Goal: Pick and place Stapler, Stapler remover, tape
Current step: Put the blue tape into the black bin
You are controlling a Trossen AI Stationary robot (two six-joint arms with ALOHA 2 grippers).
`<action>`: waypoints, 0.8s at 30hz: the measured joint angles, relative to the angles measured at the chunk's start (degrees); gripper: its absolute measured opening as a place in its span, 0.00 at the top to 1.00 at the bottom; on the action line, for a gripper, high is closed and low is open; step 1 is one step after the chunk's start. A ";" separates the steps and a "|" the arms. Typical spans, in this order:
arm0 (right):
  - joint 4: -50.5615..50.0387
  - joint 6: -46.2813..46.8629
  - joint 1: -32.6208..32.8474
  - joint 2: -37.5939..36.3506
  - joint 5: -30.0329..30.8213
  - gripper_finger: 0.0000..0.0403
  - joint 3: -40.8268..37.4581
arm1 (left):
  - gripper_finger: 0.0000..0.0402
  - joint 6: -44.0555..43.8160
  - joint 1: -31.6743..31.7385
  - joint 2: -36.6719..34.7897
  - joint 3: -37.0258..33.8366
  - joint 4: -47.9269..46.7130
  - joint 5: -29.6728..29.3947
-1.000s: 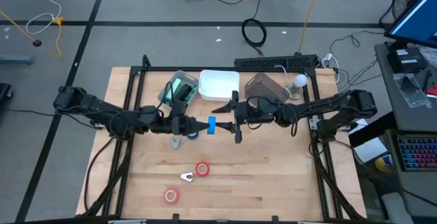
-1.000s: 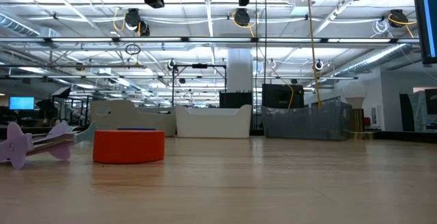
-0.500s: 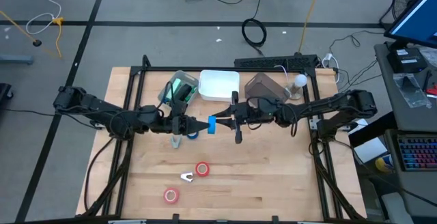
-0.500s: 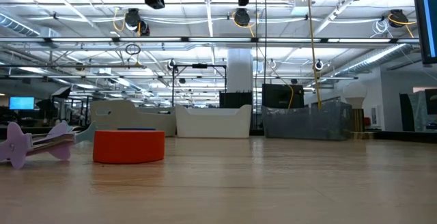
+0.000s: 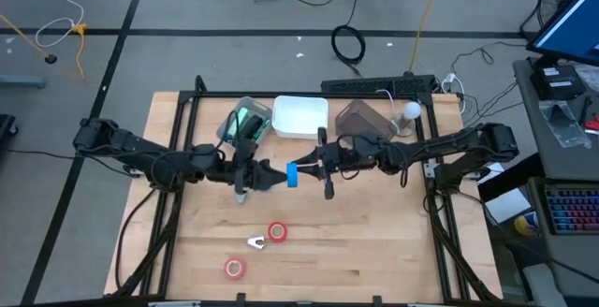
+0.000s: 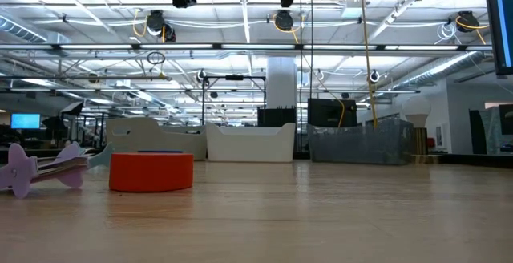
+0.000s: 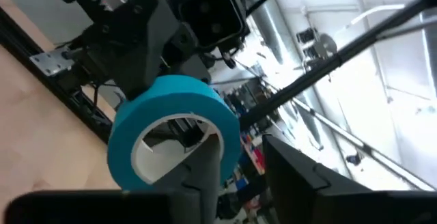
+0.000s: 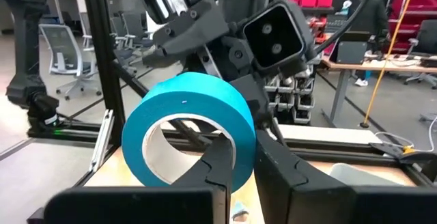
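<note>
A blue tape roll (image 5: 292, 174) hangs in the air over the table's middle, between my two grippers. My right gripper (image 5: 305, 171) comes from the right and is shut on it. My left gripper (image 5: 268, 176) comes from the left and stands open. One of its fingers (image 7: 205, 173) is inside the ring and the other (image 7: 293, 176) is outside, apart from the wall. Two red tape rolls (image 5: 277, 232) (image 5: 234, 268) and a pale stapler remover (image 5: 256, 242) lie flat on the near table. A green thing (image 5: 248, 120) sits in a clear bin. My left gripper has one finger inside the blue roll's hole (image 7: 164, 149), reaching in level from the table's left; whether it touches the inner wall I cannot tell. My right gripper pinches the roll's wall (image 8: 240, 145), one finger (image 8: 218, 166) inside the hole and one (image 8: 280, 173) outside. It comes level from the table's right. The roll stands on edge, clear of the table.
A white bin (image 5: 300, 117) and a grey-brown bin (image 5: 360, 117) stand at the far edge beside the clear bin. In the low view a red roll (image 6: 151, 171) and the lilac stapler remover (image 6: 40, 167) lie at the left. The table's near right part is bare wood.
My right gripper, open a second ago, has shut on the blue roll's wall. After that my left gripper's fingers have spread apart. The roll has stayed in the air, shifted a little toward the right.
</note>
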 joint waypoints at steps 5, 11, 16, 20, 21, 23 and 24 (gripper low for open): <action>-1.50 0.54 0.03 -0.02 -0.01 0.93 0.00 | 0.63 -0.29 1.42 -0.07 0.00 -1.44 4.54; -6.70 0.02 -0.08 -1.26 1.10 0.93 -0.07 | 0.61 -2.15 3.28 -0.07 0.00 -6.10 7.34; -13.77 -1.29 -0.11 -4.64 6.79 0.93 -0.09 | 0.64 -2.29 4.22 -0.07 0.00 -8.01 7.88; -22.39 -3.01 -0.46 -8.49 11.77 0.93 -0.09 | 0.68 -2.28 5.24 -0.07 0.00 -8.65 7.54; -25.18 -3.23 -0.68 -9.72 13.47 0.93 -0.09 | 0.69 -2.26 5.39 -0.07 0.00 -9.01 7.41; -31.11 -3.40 -1.83 -12.07 17.15 0.93 -0.09 | 0.71 -1.93 5.80 -0.07 0.02 -11.25 7.45; -34.57 -3.59 -2.56 -13.22 19.05 0.93 -0.09 | 0.71 -1.58 5.84 -0.05 0.02 -12.48 7.33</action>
